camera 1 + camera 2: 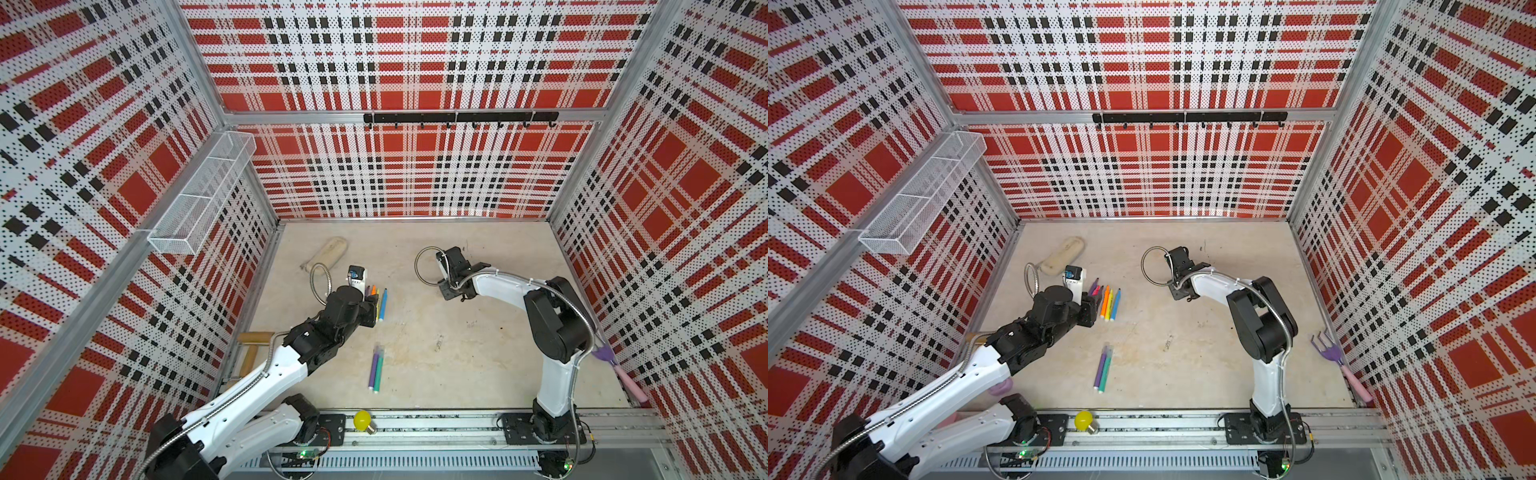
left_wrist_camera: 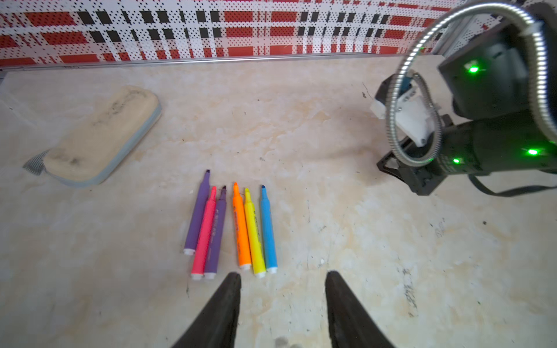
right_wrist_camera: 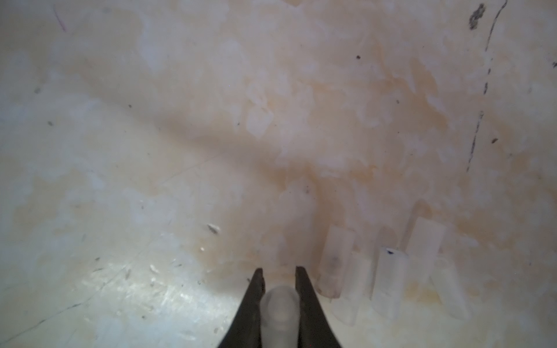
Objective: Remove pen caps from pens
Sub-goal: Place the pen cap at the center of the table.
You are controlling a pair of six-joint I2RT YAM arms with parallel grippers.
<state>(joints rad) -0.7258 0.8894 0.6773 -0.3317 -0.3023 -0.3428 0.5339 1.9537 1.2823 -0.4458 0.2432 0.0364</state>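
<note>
The pens (image 2: pixel 241 226) lie in two groups on the table (image 2: pixel 331 120). Six sit bare-tipped in a tidy row at far left, apparently set aside as done. Two capped pens (image 1: pixel 379 370) wait together nearer the front edge. The left gripper (image 2: pixel 282 274) hangs just short of the row's white plugs, jaws apart and empty. The right gripper (image 3: pixel 278 269) is clamped on one pen cap (image 3: pixel 278 307), beside what look like five loose caps (image 3: pixel 388 280), blurred, clustered at far right.

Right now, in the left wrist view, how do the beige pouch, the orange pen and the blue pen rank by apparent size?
1. beige pouch, clearly the largest, though it lies farther away.
2. orange pen and blue pen: they look alike, so no ranking.
</note>
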